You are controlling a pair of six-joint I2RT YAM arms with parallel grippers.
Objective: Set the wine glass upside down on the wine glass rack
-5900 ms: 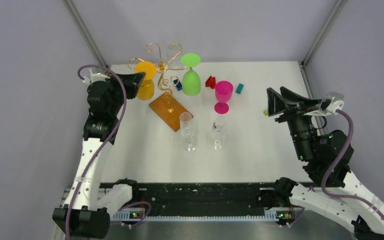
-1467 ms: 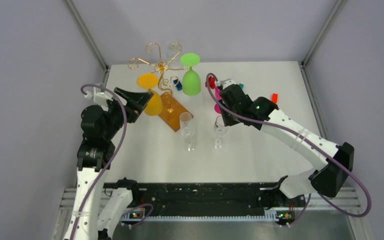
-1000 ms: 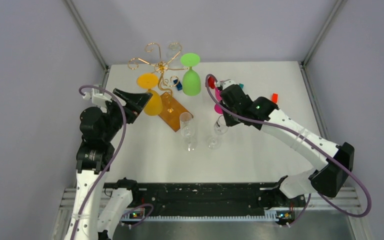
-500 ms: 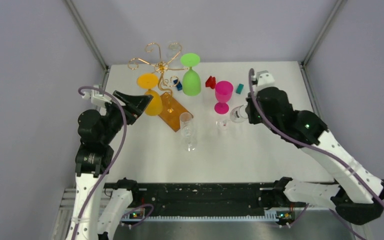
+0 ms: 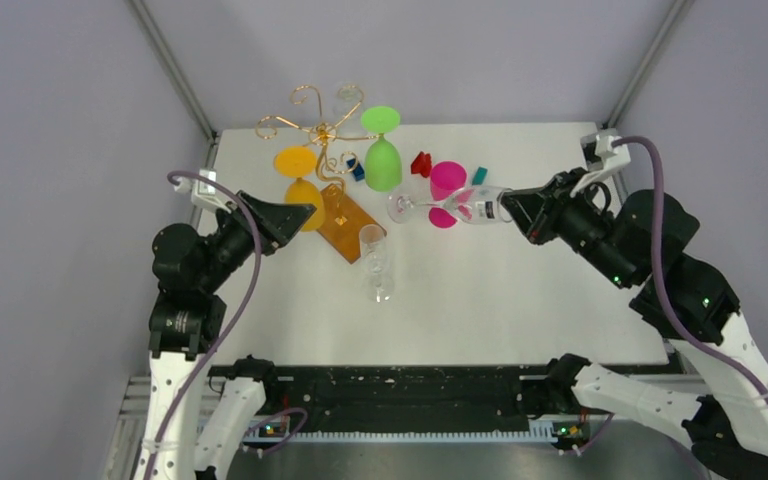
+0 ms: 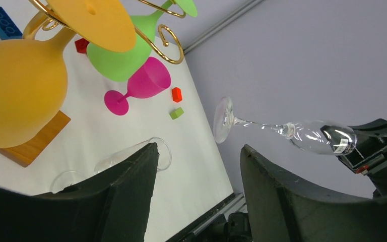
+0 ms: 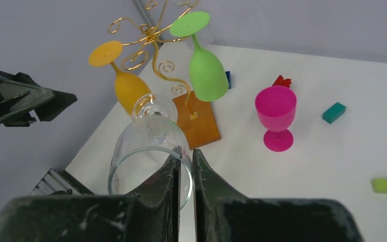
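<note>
Glass, a clear stemmed wine glass [image 5: 447,207], hangs sideways above the white bench [image 5: 520,290], rim pinched by the right hand [image 5: 507,206]; stem points left, foot first, toward the gold wire rack [image 5: 322,130], where the left hand [image 5: 298,213] hovers open, empty

A robot lab test cell: a white table [image 5: 520,300] boxed in by plain grey walls [image 5: 50,150] and metal frame posts [image 5: 175,72], a left arm [image 5: 182,310] and right arm [image 5: 700,300] bolted to a black rail [image 5: 400,385] at its near edge.
</note>
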